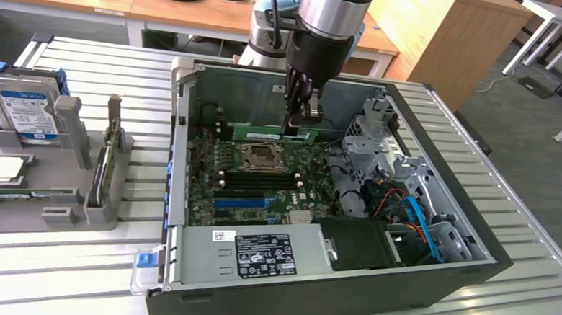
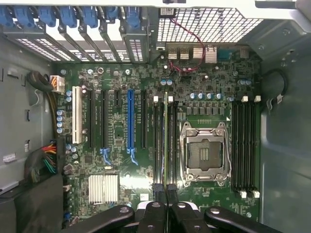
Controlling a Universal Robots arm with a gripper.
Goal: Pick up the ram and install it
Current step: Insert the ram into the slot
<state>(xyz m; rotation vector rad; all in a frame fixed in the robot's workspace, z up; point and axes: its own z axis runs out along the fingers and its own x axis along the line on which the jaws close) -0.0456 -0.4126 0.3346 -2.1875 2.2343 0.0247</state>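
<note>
One arm reaches down into the open PC case (image 1: 179, 123), which lies on its side on the slatted table (image 1: 515, 285). Claw (image 1: 299, 121) is clamped on the ram (image 1: 263, 133), pinching its top edge nearer the end at the exterior view's right. Ram is held on edge, long side level, above the four black memory slots (image 1: 256, 178).

Wrist view looks straight down at the motherboard (image 2: 116, 194). There the ram (image 2: 165, 136) reads as a thin edge-on strip running away from the claw (image 2: 165, 190). It is lined up along the memory slots with white latches, between the blue expansion slot (image 2: 130, 121) and the CPU socket (image 2: 204, 151).

Power supply (image 1: 257, 250) sits at the near end of the case. Silver hard drive (image 1: 29, 112) with a blue label stands in a grey holder (image 1: 67, 204) at the exterior view's left, well apart from the case.
</note>
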